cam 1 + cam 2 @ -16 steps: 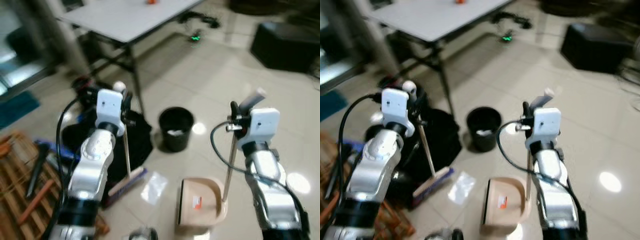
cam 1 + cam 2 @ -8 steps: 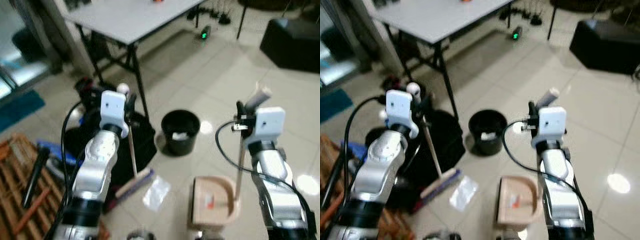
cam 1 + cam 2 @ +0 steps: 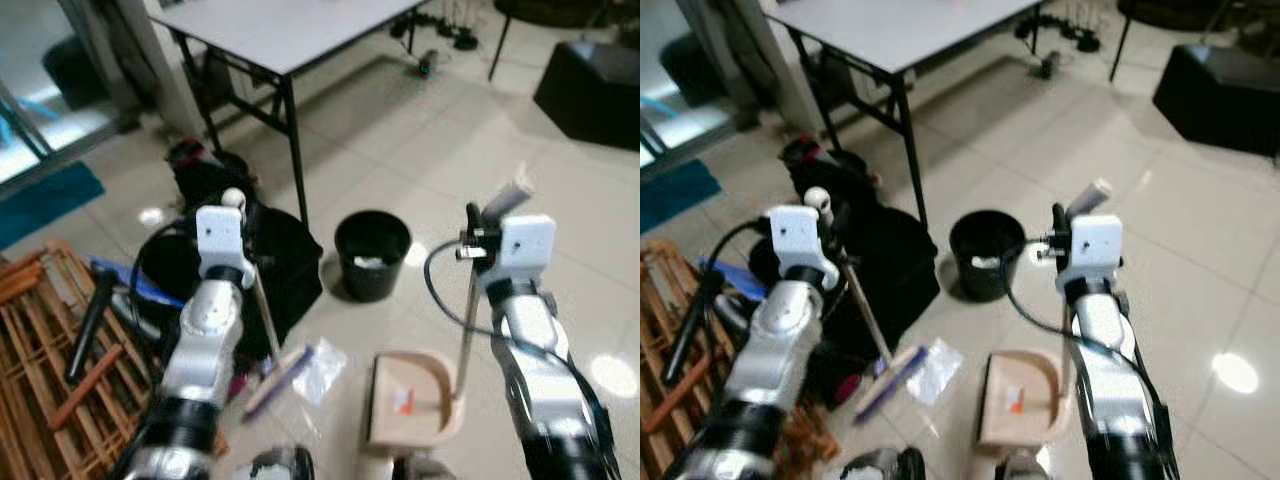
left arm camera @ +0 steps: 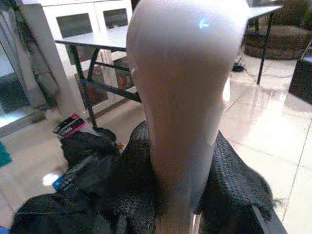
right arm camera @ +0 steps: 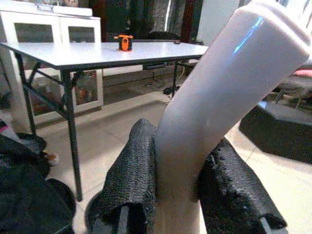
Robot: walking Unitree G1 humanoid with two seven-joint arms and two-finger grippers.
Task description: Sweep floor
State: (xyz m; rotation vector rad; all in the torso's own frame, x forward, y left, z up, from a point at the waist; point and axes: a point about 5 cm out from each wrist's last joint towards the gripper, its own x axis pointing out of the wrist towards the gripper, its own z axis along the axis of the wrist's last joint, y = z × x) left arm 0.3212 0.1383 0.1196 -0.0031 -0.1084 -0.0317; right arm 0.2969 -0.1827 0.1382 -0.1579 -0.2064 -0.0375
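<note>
Floor point(image 3: 420, 140) of glossy pale tiles, grey table point(image 3: 290, 30) behind.

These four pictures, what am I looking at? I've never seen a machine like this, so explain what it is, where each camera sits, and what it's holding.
It is a humanoid robot seen through its own cameras. Two pictures look down from its head at its silver arms; the other two look along each wrist. The left gripper is shut on a broom handle, with the broom head resting on the tiled floor. The right gripper is shut on the dustpan handle, the beige dustpan standing below it. Nearby are a black bucket, a clear plastic bag, a black bag and a grey table.
</note>
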